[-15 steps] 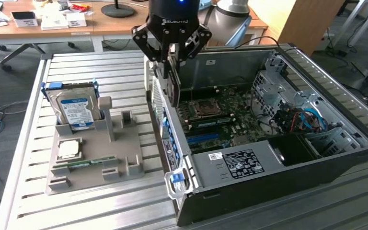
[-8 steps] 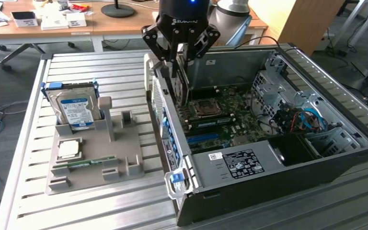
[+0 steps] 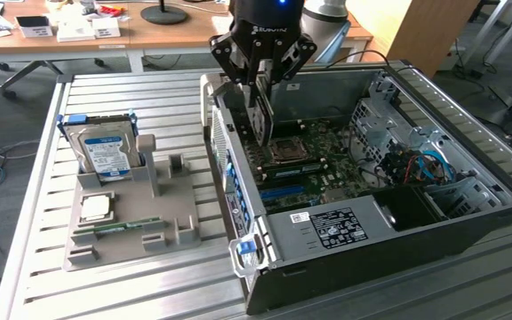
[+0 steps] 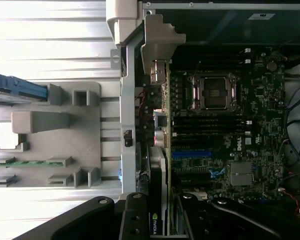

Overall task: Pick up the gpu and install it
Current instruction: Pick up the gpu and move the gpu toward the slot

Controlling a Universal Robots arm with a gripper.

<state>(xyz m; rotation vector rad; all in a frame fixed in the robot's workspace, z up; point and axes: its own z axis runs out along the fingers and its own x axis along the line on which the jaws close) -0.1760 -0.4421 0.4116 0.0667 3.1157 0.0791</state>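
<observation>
The gpu [image 3: 263, 123] hangs upright and edge-on from my gripper [image 3: 258, 83], which is shut on its upper edge. The card hangs over the open computer case [image 3: 399, 233], well above the motherboard [image 3: 327, 150] and close to the case wall on the exterior view's left. In the wrist view the gpu [image 4: 166, 125] is a thin green edge, with its silver bracket [image 4: 160, 37] at the far end by the case's rear wall. My gripper [image 4: 162, 212] clamps it from both sides. A blue slot [image 4: 191, 154] lies on the board beside the card.
A grey parts holder [image 3: 149, 220] on the slatted table [image 3: 149, 93] carries a hard drive [image 3: 105, 150], a processor chip [image 3: 96, 208] and a memory stick [image 3: 118, 227]. The processor socket [image 3: 287, 152], drive cage [image 3: 389, 113] and cables [image 3: 425, 167] crowd the case. Desks stand behind.
</observation>
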